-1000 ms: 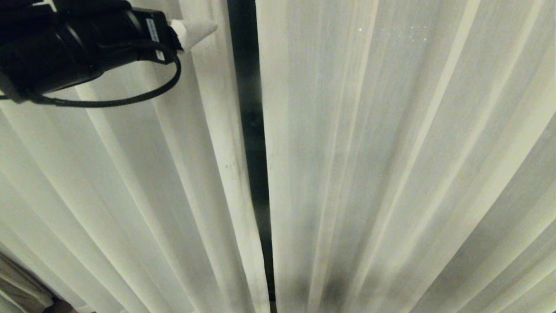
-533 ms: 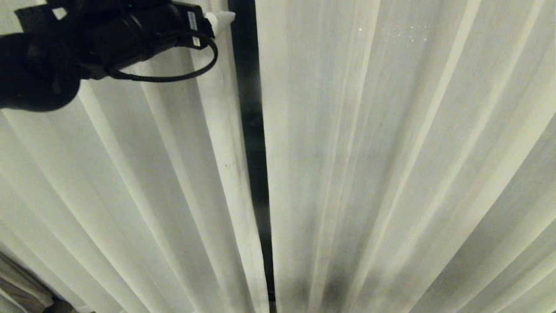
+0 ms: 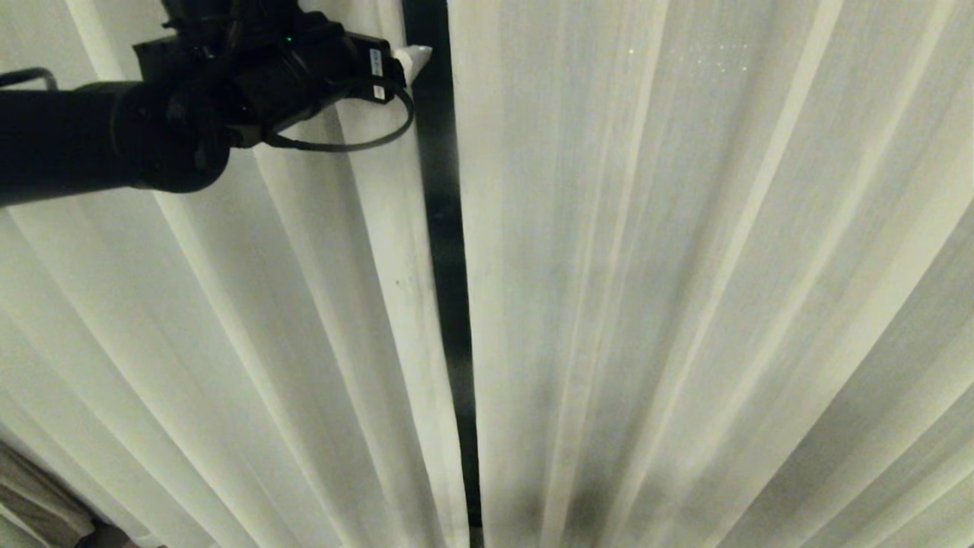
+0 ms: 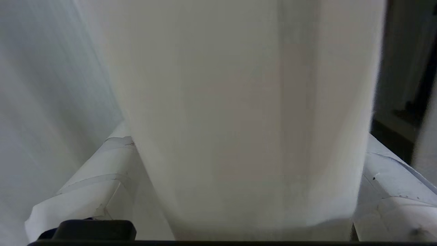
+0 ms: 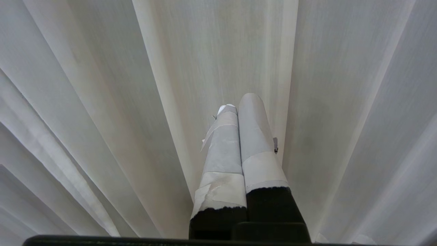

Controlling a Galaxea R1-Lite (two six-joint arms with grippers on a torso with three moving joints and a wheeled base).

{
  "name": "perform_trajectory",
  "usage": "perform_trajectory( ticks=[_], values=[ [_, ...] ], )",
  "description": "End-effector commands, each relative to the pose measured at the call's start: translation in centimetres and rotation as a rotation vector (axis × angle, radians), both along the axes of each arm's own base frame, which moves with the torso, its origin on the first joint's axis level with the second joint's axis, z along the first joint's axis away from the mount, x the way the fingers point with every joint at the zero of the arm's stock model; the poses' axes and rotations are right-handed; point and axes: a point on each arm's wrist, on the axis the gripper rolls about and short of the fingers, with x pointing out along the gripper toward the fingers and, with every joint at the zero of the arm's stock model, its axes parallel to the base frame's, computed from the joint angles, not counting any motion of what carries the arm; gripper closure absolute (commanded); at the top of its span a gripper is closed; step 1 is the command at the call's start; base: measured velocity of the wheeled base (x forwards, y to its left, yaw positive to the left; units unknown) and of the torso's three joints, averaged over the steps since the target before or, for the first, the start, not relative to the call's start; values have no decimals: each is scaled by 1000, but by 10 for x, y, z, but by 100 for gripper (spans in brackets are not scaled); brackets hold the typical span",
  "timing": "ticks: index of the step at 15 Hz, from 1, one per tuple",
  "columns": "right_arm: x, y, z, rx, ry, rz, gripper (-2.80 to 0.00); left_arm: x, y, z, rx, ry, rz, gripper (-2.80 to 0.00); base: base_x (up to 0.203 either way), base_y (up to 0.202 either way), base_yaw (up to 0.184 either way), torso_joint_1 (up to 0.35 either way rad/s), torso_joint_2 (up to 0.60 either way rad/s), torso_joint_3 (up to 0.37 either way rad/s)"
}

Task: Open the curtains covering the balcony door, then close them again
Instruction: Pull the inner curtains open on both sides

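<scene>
Two cream pleated curtains hang side by side, the left panel (image 3: 228,320) and the right panel (image 3: 685,266). A narrow dark strip of the balcony door (image 3: 445,228) shows between them. My left gripper (image 3: 407,59) is high up at the left panel's inner edge, its white tip reaching over the dark strip. Seen from the left wrist, the left gripper (image 4: 244,136) is open, with taped fingers (image 4: 99,171) wide apart either side of the panel's edge fold (image 4: 239,102). My right gripper (image 5: 239,102) is shut on nothing and points at the curtain pleats (image 5: 102,102).
The black left arm (image 3: 76,144) crosses the upper left of the head view with a looped cable (image 3: 342,144). A bit of darker fabric (image 3: 34,510) shows at the bottom left corner. A dark opening (image 4: 409,68) lies beside the edge fold.
My left arm has reached right and forward, bringing the gripper from over the left panel's pleats to its inner edge at the dark strip. The curtains hang as before.
</scene>
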Motion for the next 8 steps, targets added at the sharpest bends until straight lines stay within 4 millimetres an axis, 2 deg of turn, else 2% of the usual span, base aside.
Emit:
perform_trajectory(
  ticks=[1,8],
  values=[
    [0,0,0,0,-1,-1,0,9,-2,-5,4,3,23,-280,0,0,0,0,0,0],
    [0,0,0,0,-1,1,0,6,0,0,-1,-8,52,-280,0,0,0,0,0,0]
  ],
)
